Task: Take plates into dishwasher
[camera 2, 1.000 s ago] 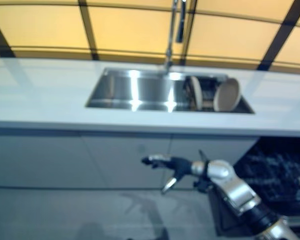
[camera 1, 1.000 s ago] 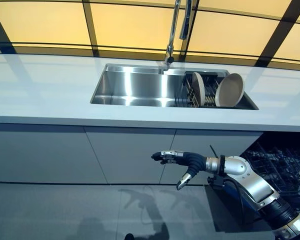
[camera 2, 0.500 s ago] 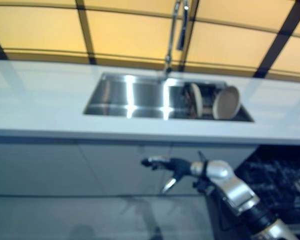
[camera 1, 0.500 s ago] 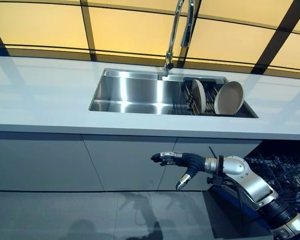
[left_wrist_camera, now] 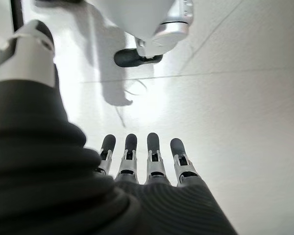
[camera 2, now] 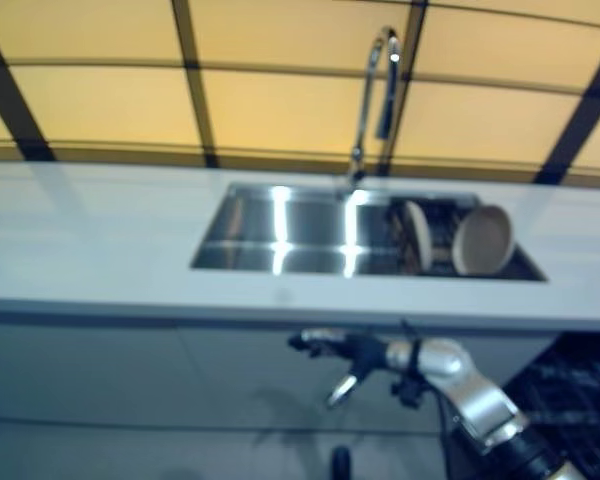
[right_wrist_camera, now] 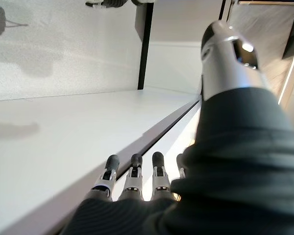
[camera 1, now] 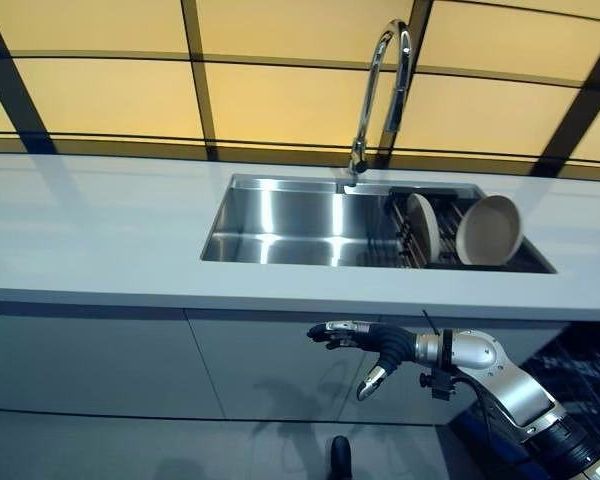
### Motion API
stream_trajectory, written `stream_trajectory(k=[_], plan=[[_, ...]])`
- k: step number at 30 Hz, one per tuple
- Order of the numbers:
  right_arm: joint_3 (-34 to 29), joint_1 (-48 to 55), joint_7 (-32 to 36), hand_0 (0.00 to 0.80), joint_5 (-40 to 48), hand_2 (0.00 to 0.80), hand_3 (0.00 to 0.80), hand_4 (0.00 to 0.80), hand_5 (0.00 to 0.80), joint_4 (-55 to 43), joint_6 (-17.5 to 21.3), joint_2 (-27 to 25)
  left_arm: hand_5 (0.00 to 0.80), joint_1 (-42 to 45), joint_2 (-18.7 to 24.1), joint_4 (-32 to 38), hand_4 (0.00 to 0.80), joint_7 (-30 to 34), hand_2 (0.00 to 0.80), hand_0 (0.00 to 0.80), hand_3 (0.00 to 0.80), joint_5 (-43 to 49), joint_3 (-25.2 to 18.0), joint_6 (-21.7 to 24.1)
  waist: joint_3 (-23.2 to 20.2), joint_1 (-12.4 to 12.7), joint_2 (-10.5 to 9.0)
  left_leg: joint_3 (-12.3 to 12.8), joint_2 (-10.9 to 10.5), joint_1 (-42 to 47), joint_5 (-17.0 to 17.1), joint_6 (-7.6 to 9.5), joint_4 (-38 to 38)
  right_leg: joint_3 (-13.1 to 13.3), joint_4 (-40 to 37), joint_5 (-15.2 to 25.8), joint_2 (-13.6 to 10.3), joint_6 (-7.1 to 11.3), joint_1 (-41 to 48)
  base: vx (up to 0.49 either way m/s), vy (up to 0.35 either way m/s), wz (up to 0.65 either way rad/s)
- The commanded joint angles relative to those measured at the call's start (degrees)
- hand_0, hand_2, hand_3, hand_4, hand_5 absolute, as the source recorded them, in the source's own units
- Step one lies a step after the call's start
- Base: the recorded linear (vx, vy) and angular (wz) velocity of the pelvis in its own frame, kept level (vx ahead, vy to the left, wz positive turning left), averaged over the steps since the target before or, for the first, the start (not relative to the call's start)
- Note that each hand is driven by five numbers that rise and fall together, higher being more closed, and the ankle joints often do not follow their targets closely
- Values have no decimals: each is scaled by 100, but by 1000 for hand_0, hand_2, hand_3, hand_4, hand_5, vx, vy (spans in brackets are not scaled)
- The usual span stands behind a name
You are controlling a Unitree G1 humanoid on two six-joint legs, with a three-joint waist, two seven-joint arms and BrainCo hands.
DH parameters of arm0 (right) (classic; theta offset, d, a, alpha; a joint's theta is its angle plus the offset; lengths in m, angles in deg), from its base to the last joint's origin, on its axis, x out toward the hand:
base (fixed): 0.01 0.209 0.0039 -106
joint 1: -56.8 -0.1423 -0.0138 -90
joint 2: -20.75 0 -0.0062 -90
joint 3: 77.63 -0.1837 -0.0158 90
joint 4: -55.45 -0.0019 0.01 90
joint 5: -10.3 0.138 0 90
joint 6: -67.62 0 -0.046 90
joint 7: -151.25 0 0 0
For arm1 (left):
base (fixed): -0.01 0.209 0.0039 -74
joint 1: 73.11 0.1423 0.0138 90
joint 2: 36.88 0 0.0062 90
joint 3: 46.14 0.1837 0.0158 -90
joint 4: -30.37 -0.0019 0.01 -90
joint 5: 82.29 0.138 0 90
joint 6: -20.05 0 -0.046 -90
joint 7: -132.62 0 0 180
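Two plates (camera 1: 488,230) stood on edge in the rack (camera 1: 410,235) at the sink's (camera 1: 280,215) right end, up and right of the right hand (camera 1: 365,340). That hand hung empty, fingers relaxed, below the desk (camera 1: 100,240) edge, nearer than the left hand (left_wrist_camera: 147,166), also loose and empty, pointing at the floor.

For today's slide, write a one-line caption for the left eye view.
Two plates stand upright in a rack at the right end of the steel sink, while the robot's open right hand hovers below the counter.
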Motion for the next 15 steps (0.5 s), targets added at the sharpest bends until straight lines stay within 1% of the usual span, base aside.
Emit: stream_trajectory(k=[1,2,3,5,7,10,11,15], plan=[[45,-658,-95,0,177,0,0,0,0,-46,167,-17,0,-205,106,-264,0,-45,0,0,0,-130,-225,-61,54,128,-170,-331,-158,-171,-634,2,831,396,-485,1047,-38,111,314,217,-172,22],[95,-706,-86,0,167,0,0,0,0,-31,165,34,0,-220,113,-282,0,-41,0,0,0,-139,-296,-102,39,143,-180,-248,-106,-110,-657,-34,839,356,-396,966,-40,116,391,141,-102,3],[107,-723,-91,0,160,0,0,0,0,-31,160,50,0,-225,116,-297,0,-30,0,0,0,-121,-311,-97,32,149,-177,-232,-83,-87,-654,-49,827,332,-380,946,-36,115,408,173,-135,-14],[167,-844,-87,0,162,0,0,0,0,-13,161,140,0,-229,85,-332,0,-64,0,0,0,-86,-325,-118,8,166,-167,-94,45,-6,-623,-121,756,208,-261,831,-28,111,469,175,-130,-33],[176,-886,-90,0,132,0,0,0,0,-15,134,206,0,-216,70,-342,0,-92,0,0,0,-72,-323,-104,15,175,-173,-70,81,32,-620,-140,713,164,-242,798,-26,107,496,155,-94,-34],[192,-919,-102,0,52,0,0,0,0,-29,97,283,0,-174,42,-363,0,-151,0,0,0,-47,-362,-23,-6,175,-176,-63,130,97,-608,-180,622,100,-274,771,-29,113,538,100,-52,-9],[202,-941,-98,0,-1,0,0,0,0,-38,69,284,0,-133,31,-348,0,-146,0,0,0,-20,-361,4,-36,164,-162,-20,175,167,-613,-210,554,46,-289,768,-54,127,545,106,-48,-7],[170,-939,-50,0,-2,0,0,0,0,-32,54,252,0,-55,26,-347,0,-111,0,0,0,105,-386,93,-80,149,-115,59,250,216,-585,-275,473,-10,-316,750,-78,132,577,80,-17,-7]])
